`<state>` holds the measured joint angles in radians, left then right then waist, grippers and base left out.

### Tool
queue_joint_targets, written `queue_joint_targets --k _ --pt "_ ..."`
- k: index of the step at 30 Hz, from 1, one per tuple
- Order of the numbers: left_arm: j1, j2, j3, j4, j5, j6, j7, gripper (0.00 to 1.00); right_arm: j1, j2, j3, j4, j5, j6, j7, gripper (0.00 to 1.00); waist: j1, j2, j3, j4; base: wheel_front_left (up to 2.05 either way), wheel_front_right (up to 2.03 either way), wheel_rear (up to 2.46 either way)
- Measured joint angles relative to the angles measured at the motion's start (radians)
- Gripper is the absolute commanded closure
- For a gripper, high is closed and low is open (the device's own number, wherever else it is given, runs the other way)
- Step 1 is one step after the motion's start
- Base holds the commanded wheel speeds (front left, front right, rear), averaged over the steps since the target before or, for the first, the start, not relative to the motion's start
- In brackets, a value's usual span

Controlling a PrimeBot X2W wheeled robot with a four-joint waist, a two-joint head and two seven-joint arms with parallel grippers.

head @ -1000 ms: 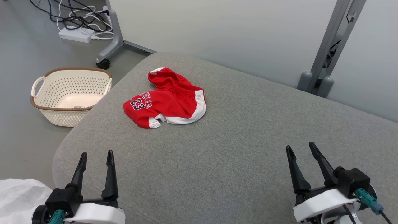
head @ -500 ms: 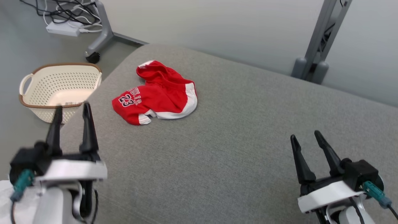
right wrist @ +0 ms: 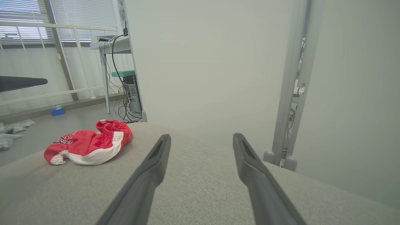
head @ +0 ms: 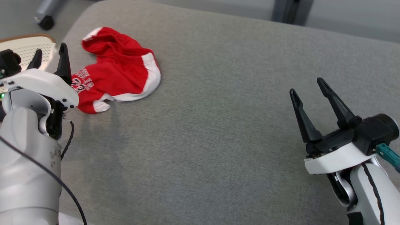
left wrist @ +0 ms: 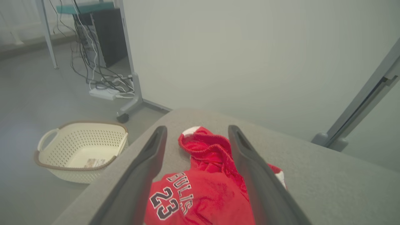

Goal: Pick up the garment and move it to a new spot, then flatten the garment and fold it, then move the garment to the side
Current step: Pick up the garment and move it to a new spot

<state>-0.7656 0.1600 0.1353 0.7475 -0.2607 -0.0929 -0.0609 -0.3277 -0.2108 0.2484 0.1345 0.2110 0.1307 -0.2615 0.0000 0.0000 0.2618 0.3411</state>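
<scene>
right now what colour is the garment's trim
White trim on the crumpled red garment; clearest in head view.

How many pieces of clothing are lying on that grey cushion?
1. A crumpled red garment lies near the far left corner of the cushion, just ahead of the left gripper. The left arm hides some cushion, so another could lie there.

Grey forearms (head: 28, 162), white wrists (head: 337, 157), black tapered fingers (head: 301, 115).

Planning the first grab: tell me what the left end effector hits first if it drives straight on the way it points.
Probably the red Bulls shorts, lying just ahead of the open left end effector. Height above the grey cushion is unclear, so it might skim over them.
</scene>
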Motion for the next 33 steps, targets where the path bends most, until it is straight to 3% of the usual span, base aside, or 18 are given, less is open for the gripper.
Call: queue_joint_targets --k 7,16,25,26,27,33 --pt "-0.157 0.040 0.018 0.259 -0.097 -0.022 0.252 0.00 -0.036 -0.025 0.029 0.005 0.002 0.000 0.000 0.00 0.0000 0.0000 0.089 -0.078 0.00 0.00 0.00" --pt "-0.279 0.078 -0.007 0.430 -0.108 -0.023 0.364 0.00 -0.063 -0.032 0.048 -0.001 0.018 0.000 0.000 0.00 0.0000 0.0000 0.163 -0.154 0.00 0.00 0.00" --pt "-0.311 0.089 -0.047 0.500 -0.076 0.036 0.420 0.00 -0.073 -0.032 0.041 -0.005 0.019 0.000 0.000 0.00 0.0000 0.0000 0.185 -0.173 0.00 0.00 0.00" --pt "-0.312 0.088 -0.047 0.503 -0.078 0.036 0.421 0.64 -0.073 -0.032 0.039 -0.004 0.019 0.000 0.000 0.00 0.0000 0.0000 0.185 -0.173 0.00 0.00 0.00" --pt "-0.314 0.088 -0.047 0.504 -0.083 0.035 0.416 1.00 -0.073 -0.031 0.036 -0.002 0.019 0.000 0.000 0.00 0.0000 0.0000 0.185 -0.173 0.00 0.00 0.00" --pt "-0.314 0.081 -0.045 0.505 -0.093 0.032 0.320 1.00 -0.073 -0.020 0.025 0.014 0.018 0.000 0.000 0.00 0.0000 0.0000 0.171 -0.168 0.00 0.00 0.00"
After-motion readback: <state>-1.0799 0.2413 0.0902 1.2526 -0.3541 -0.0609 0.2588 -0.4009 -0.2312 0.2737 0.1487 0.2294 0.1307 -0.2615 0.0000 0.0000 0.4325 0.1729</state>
